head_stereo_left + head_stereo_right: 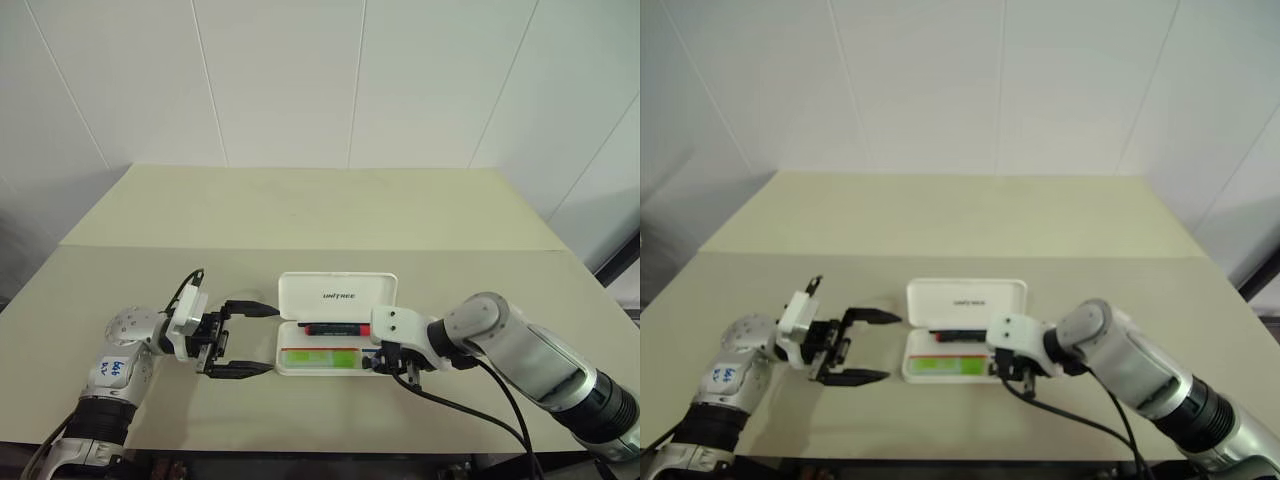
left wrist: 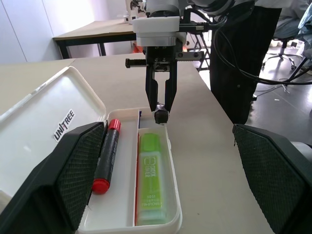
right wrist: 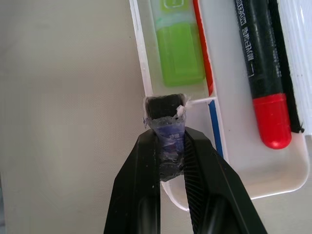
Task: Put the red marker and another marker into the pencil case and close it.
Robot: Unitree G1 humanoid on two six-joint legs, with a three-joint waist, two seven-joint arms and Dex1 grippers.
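From the head camera, you have the pencil case (image 1: 337, 325) lying open near the front of the table (image 1: 300, 210), its lid tipped back away from you, with the red marker (image 1: 335, 328) in the far slot of the tray and another marker (image 1: 320, 357), the light-green one, in the near slot. Your left gripper (image 1: 243, 340) hovers just beside the case's left end, jaws spread wide and empty, pointing across toward the case. Your right gripper (image 1: 388, 362) hangs over the case's right end, angled down. In the left wrist view, both markers lie flat and fully inside the tray, side by side with a divider between them, and the lid stands open beside the red marker; the right gripper comes down at the far end of the tray with its jaws drawn narrow on a small dark object (image 2: 161, 116). In the right wrist view, those jaws pinch that same small object, dark and wrapped with a bluish band, over the near side of the tray's small end compartment, just past the tip of the green marker; whether it touches the tray you cannot tell. So the loading looks done: both markers are in. What is left, as I judge it, is the closing: the lid is still fully open, and the right gripper's small object has to be dealt with or kept clear before the lid swings down.
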